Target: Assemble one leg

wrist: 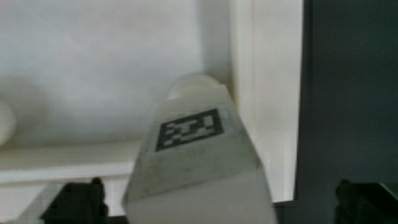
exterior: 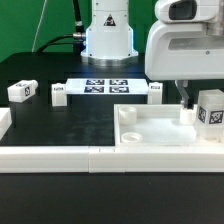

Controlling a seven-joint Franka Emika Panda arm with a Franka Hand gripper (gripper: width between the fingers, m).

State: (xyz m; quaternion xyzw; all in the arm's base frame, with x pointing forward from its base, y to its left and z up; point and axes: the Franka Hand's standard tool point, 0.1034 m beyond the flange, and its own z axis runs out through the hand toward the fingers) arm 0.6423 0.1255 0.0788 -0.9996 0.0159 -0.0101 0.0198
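Two fingers (wrist: 80, 198) of my claw (wrist: 217, 203) flank the leg (wrist: 191, 135); whether they pinch it, I cannot tell. Hold it upright where it stands in the tray (exterior: 160, 124) corner beneath my claw, then turn it in.

Setting: robotics lab | cues: Franka arm base (exterior: 108, 40) at the back of a black worktop (exterior: 60, 125), green backdrop (exterior: 30, 25), marker board (exterior: 108, 87) of square tags, loose white leg (exterior: 22, 91) tagged likewise

Rounded glossy white arm (exterior: 185, 45), pale base (exterior: 108, 35), black cables (exterior: 60, 42), dark fingertips (wrist: 75, 200).
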